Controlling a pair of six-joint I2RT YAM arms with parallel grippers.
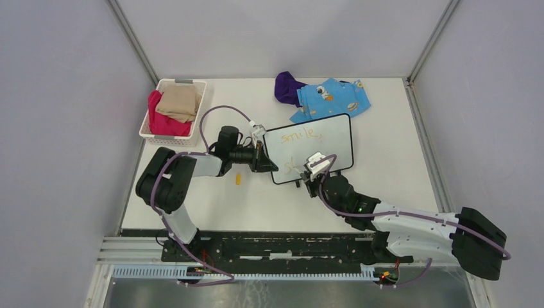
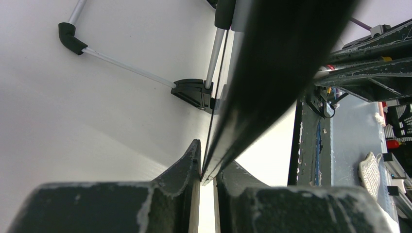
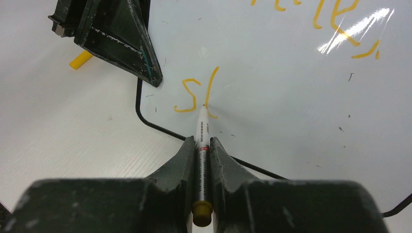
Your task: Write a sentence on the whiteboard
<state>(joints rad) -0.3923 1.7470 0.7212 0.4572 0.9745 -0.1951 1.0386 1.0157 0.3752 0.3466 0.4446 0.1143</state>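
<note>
The whiteboard (image 1: 333, 138) lies mid-table, its left edge (image 2: 272, 73) clamped in my shut left gripper (image 2: 210, 167) (image 1: 262, 160). The sentence (image 1: 301, 136) is thin orange writing: "smile," on the top line (image 3: 340, 19), and an "s" plus one long stroke (image 3: 197, 94) below. My right gripper (image 3: 201, 141) (image 1: 313, 170) is shut on a white marker (image 3: 202, 131) with an orange end. The marker's tip touches the board at the foot of that stroke.
An orange marker cap (image 1: 238, 179) (image 3: 80, 59) lies on the table left of the board. A white basket (image 1: 146, 128) of red and tan cloths stands at the back left. Blue patterned cloth (image 1: 330, 99) and purple cloth (image 1: 289, 86) lie behind the board.
</note>
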